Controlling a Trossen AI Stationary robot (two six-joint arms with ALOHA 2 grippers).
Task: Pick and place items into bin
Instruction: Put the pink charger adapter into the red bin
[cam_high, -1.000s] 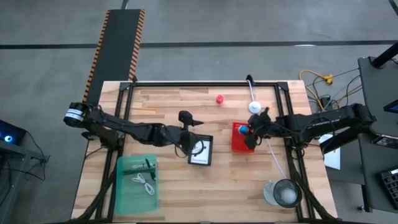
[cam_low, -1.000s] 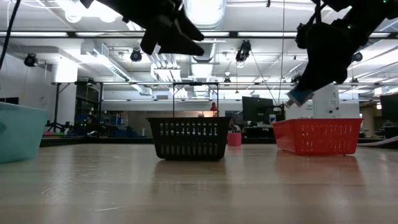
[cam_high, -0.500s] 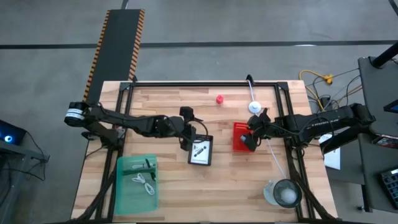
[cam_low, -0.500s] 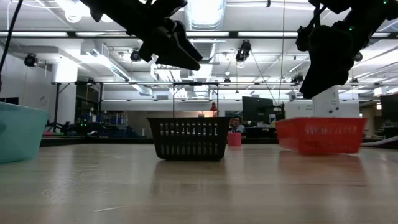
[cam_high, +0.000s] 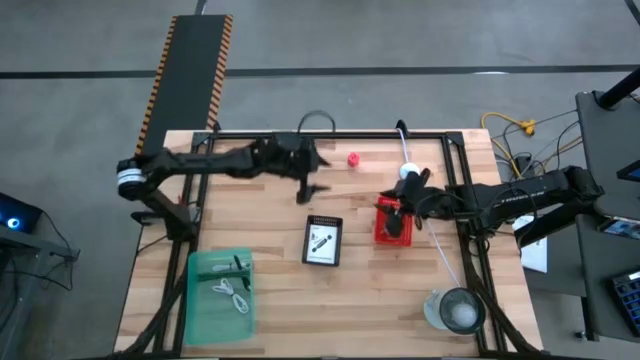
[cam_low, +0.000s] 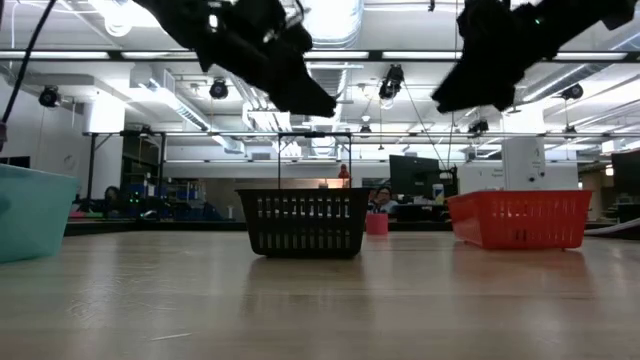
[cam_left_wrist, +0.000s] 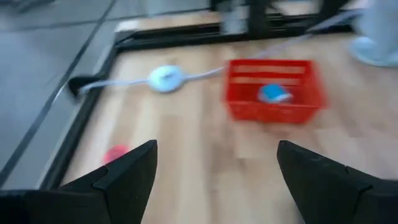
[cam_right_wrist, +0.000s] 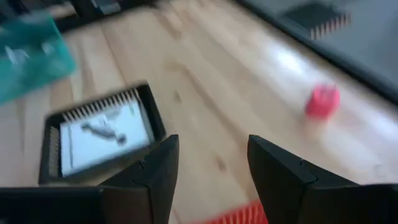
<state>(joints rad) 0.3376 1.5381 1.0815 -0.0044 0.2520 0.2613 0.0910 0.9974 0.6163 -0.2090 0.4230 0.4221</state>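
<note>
My left gripper (cam_high: 308, 190) (cam_left_wrist: 214, 180) is open and holds nothing. It hangs above bare wood between the black basket (cam_high: 322, 240) and the tiny red knob (cam_high: 353, 159) (cam_left_wrist: 117, 154). My right gripper (cam_high: 403, 200) (cam_right_wrist: 211, 168) is open too, above the far part of the red basket (cam_high: 392, 222). A blue object (cam_left_wrist: 273, 93) lies in the red basket. The black basket holds a white printed card (cam_right_wrist: 102, 138) with a small dark piece on it. In the green bin (cam_high: 220, 290) lies a coiled white cable (cam_high: 233, 295).
A white disc (cam_high: 408, 172) on a white cord lies by the far right edge, just behind my right gripper. A round clear lidded container (cam_high: 455, 310) stands at the near right corner. Black frame rails run along the table's far and side edges. Bare wood lies near the front.
My left gripper has swung from over the black basket toward the table's far edge, near the red knob. The blue object that my right gripper held over the red basket has left it and lies in that basket. My right gripper has risen slightly.
</note>
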